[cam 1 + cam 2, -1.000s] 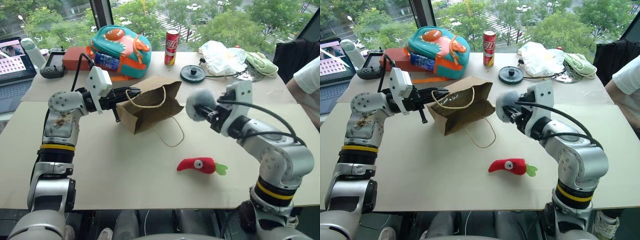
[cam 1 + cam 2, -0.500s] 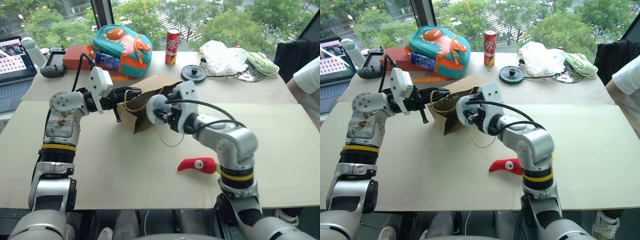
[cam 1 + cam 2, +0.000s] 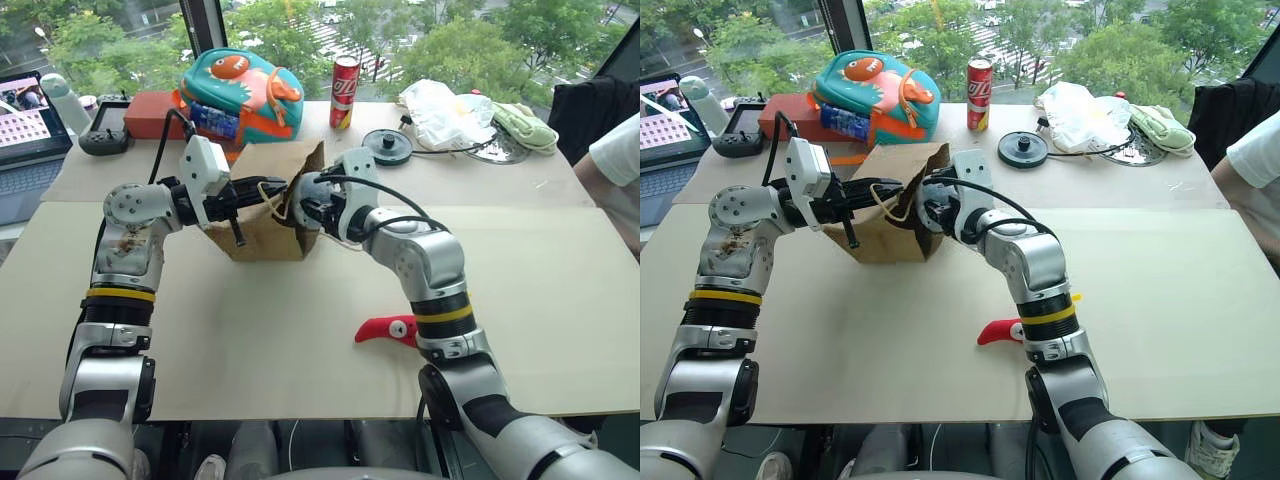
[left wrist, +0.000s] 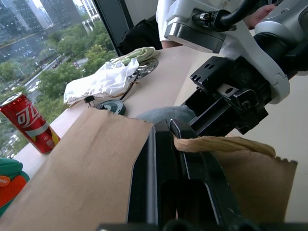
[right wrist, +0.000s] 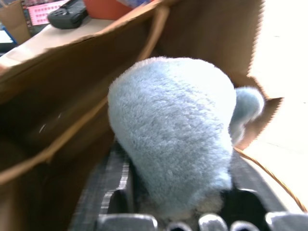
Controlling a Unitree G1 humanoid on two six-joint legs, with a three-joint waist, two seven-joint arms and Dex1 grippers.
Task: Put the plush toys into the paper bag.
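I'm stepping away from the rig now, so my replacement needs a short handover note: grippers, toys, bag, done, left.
Left gripper: shut on the paper bag handle, holding its mouth open.
Right gripper: at the bag's mouth, grey-white fluffy plush between its fingers, jaws parting; not clearly released.
Red chili plush: lying on the table, near the right arm.
Done: no toy clearly in the bag.
Left: drop the fluffy plush in, then fetch and bag the chili.
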